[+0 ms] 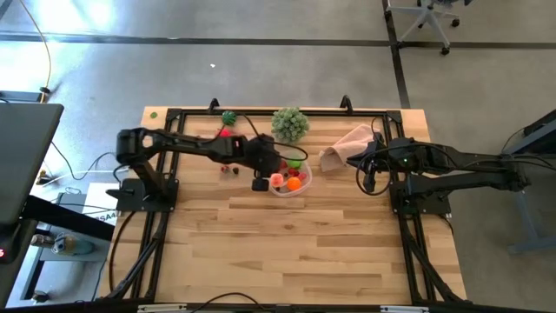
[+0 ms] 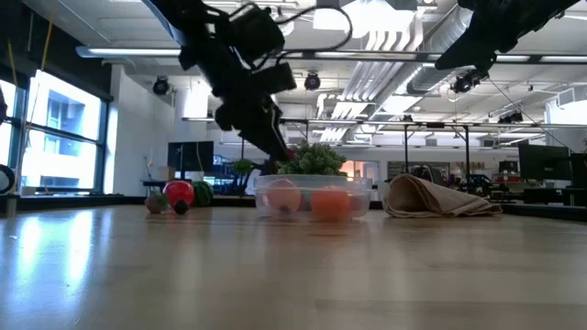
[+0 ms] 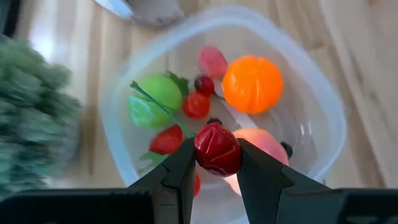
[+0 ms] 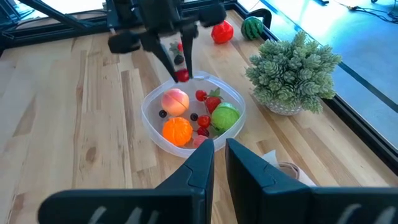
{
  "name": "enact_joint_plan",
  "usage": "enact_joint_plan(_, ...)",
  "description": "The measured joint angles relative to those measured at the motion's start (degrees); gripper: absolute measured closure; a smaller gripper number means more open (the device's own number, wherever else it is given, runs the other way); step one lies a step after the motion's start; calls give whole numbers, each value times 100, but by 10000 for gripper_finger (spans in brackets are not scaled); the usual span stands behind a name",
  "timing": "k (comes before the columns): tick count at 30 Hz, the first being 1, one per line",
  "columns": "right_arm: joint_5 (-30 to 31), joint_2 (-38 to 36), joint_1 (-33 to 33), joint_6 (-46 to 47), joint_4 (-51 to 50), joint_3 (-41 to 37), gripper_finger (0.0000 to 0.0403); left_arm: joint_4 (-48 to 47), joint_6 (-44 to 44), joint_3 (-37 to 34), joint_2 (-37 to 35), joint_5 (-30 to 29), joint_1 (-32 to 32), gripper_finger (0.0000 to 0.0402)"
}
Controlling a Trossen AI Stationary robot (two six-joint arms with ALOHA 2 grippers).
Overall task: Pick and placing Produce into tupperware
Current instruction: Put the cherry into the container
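High view: left gripper (image 1: 276, 167) was over the tupperware (image 1: 290, 181) at mid-counter (image 1: 304, 243); right gripper (image 1: 367, 178) waited beside the pink cloth (image 1: 346, 146).

Low view: tupperware held orange and peach produce; leafy ball (image 2: 316, 159) stood behind it.

Left wrist view: fingers (image 3: 180, 171) were clamped on a small red fruit (image 3: 217, 149), above the tupperware's contents.

Right wrist view: right gripper's fingers were closed, holding nothing; a red tomato (image 4: 222, 31) and dark green piece (image 4: 252, 27) lay beyond on the counter.
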Motion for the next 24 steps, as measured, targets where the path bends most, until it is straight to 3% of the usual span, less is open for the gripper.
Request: enact_joint_plan(24, 16, 0, 0, 1, 0, -1, 373, -263, -257, 7, 520, -63, 307, 309)
